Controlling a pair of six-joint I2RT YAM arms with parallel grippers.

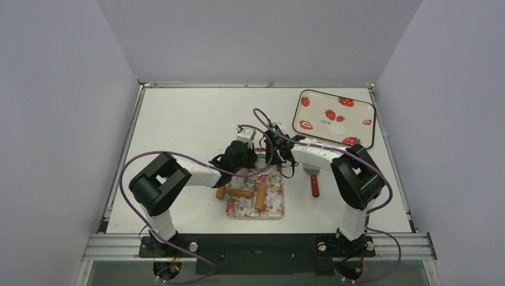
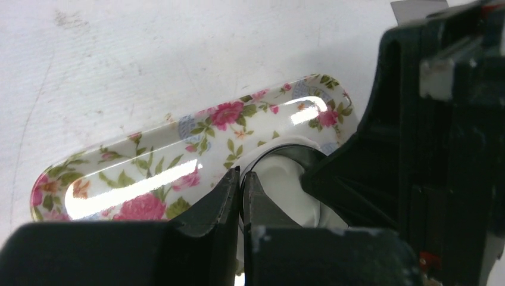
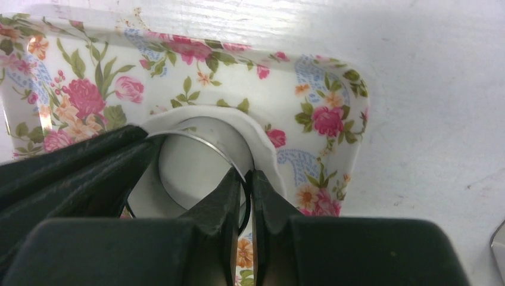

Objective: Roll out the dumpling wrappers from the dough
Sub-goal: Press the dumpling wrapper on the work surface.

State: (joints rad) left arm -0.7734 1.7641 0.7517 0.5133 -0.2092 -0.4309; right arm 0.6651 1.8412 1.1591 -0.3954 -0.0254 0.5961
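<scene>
A flattened white patch of dough (image 3: 266, 149) lies at the far end of the floral tray (image 3: 89, 89), with a silver metal ring (image 3: 196, 138) standing on it. My right gripper (image 3: 247, 174) is shut on the ring's thin wall on one side. On the opposite side my left gripper (image 2: 241, 174) is also shut on the wall, with dough (image 2: 286, 179) showing inside the ring. In the top view both grippers (image 1: 260, 159) meet over the tray's far end with the ring showing between them. One round white dumpling wrapper (image 1: 337, 128) lies on the strawberry tray (image 1: 309, 116).
Brown wooden roller parts (image 1: 260, 195) (image 1: 241, 192) lie on the near half of the floral tray (image 1: 274, 202). A spatula with a red handle (image 1: 314, 182) rests on the table right of that tray. The strawberry tray sits at the back right.
</scene>
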